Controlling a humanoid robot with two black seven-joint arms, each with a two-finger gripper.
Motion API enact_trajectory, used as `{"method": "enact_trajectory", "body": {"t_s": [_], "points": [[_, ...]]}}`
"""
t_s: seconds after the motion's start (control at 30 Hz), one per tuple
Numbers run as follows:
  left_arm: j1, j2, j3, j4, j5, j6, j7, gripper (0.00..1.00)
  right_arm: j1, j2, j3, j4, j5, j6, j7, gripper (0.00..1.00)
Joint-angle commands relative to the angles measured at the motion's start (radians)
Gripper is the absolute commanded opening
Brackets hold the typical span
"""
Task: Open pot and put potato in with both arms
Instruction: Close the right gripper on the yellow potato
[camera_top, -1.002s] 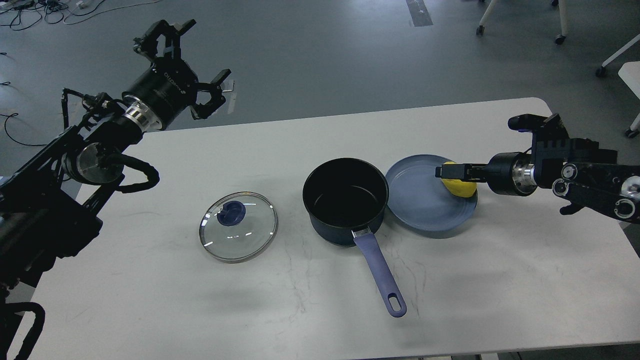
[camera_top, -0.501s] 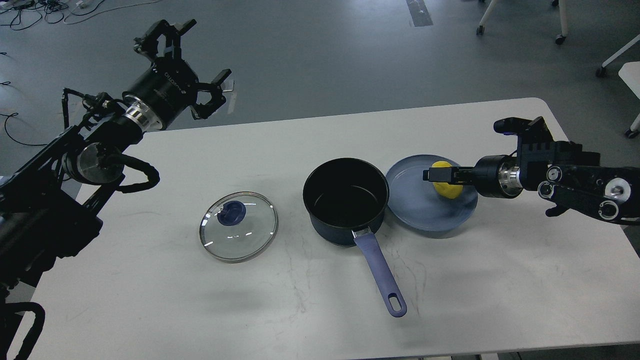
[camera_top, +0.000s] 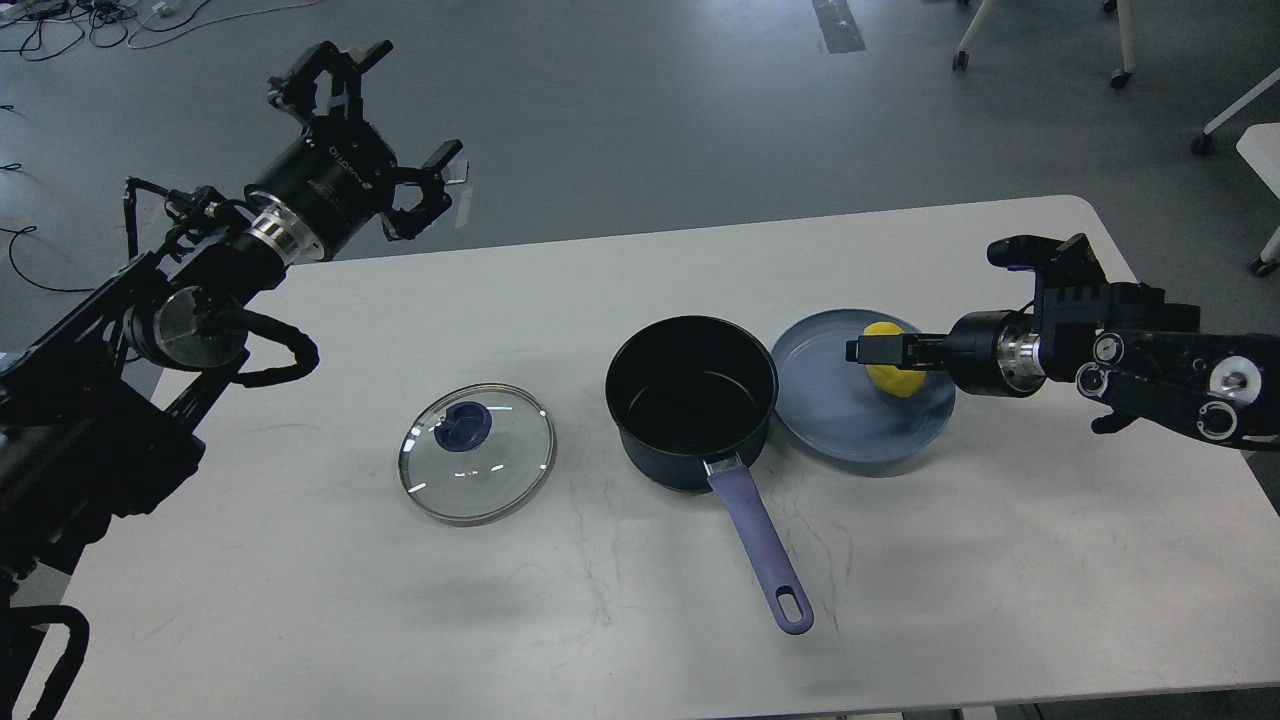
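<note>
The dark pot (camera_top: 692, 400) stands open mid-table, its blue handle (camera_top: 762, 560) pointing toward me. Its glass lid (camera_top: 477, 452) with a blue knob lies flat on the table to the left of the pot. The yellow potato (camera_top: 893, 373) is over the blue plate (camera_top: 850, 425), just right of the pot. My right gripper (camera_top: 868, 350) reaches in from the right and is shut on the potato, its fingers partly covering it. My left gripper (camera_top: 412, 100) is open and empty, raised beyond the table's back left corner.
The white table (camera_top: 1000, 560) has bare surface in front and at the right. Its back edge runs behind the pot. Chair legs (camera_top: 1120, 60) and cables lie on the grey floor beyond.
Over the last second my right gripper moved left with the potato, from the plate's right rim toward its middle. It has held still for the last half second. The left arm barely moved.
</note>
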Motion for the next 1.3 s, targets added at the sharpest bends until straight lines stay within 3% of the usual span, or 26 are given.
{"method": "enact_trajectory", "body": {"t_s": [0.0,0.1,0.7,1.27], "points": [[0.0,0.0,0.0,0.0,-0.001,0.002,0.0,1.0,0.0,-0.003,-0.004,-0.001,-0.002,0.001,-0.001,0.96],[0.0,0.0,0.0,0.0,0.001,0.002,0.0,1.0,-0.002,-0.003,-0.004,-0.006,-0.002,0.001,0.001,0.96],[0.014,0.0,0.001,0.0,0.001,0.002,-0.002,1.0,-0.005,0.017,-0.002,-0.06,-0.002,-0.008,0.001,0.63],[0.014,0.002,0.001,0.003,0.001,0.002,-0.014,1.0,-0.002,0.086,-0.006,-0.103,-0.002,-0.018,0.001,0.63]]}}
